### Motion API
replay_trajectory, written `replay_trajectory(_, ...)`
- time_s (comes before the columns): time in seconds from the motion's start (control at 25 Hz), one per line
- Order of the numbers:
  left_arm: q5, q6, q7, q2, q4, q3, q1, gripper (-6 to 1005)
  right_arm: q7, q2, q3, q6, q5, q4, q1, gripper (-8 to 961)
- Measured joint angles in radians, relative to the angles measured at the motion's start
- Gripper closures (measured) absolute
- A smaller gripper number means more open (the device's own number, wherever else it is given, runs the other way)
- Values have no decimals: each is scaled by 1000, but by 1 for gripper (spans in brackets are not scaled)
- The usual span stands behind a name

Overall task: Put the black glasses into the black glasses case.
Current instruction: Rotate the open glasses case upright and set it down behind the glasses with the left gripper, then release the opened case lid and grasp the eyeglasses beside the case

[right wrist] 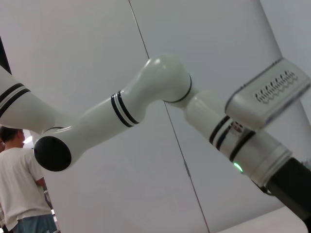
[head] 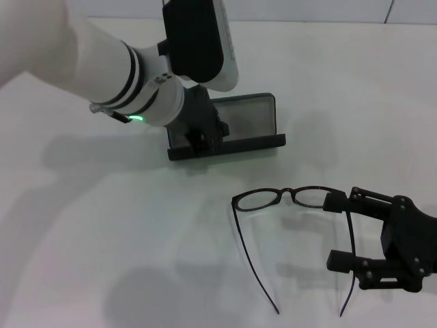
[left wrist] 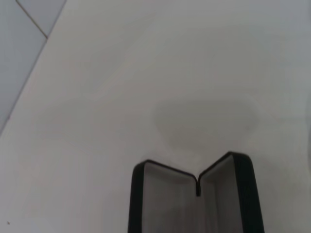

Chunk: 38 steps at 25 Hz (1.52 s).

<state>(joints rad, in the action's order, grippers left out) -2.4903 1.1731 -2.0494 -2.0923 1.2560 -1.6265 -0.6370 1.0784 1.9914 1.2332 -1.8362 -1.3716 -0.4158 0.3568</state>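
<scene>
- The case (head: 229, 130) lay open toward the surface's (head: 102, 232) far edge, grey lining up; no writing could be read on it.
- The left gripper (head: 201, 140) was down at the case's left end, touching it; whether its jaws were wide or narrow could not be told.
- The glasses (head: 287, 225) lay unfolded nearer the near edge, well apart from the case.
- The right gripper (head: 338, 232) sat at the glasses' right end, jaws wide, both fingers reaching across the right temple arm.
- The right wrist view showed the left arm (right wrist: 146, 102) and a person (right wrist: 19, 184) behind.
</scene>
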Motion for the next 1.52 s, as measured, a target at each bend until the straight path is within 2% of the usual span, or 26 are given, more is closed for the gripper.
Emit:
replay_trajectory(0.2, 24, -20, 0, 0, -34, -5, 6, 970, 0, 0, 0, 0, 0, 0, -2, 109)
replay_trajectory(0.88, 79, 25, 26, 0, -35, -35, 57, 969, -9, 6, 0, 0, 0, 0, -3, 109)
replay_trajectory(1.04, 80, 59, 30, 0, 39, -37, 81, 968, -9, 6, 0, 0, 0, 0, -2, 109)
replay_trajectory(1.28, 82, 194, 17, 1, 239, -25, 131, 968, -9, 6, 0, 0, 0, 0, -2, 109)
replay_trajectory(1.44, 72, 200, 15, 2, 365, -10, 178, 967, -9, 6, 0, 0, 0, 0, -2, 109)
replay_trajectory(1.52, 70, 197, 19, 2, 389, 9, 185, 967, -9, 6, 0, 0, 0, 0, -2, 109)
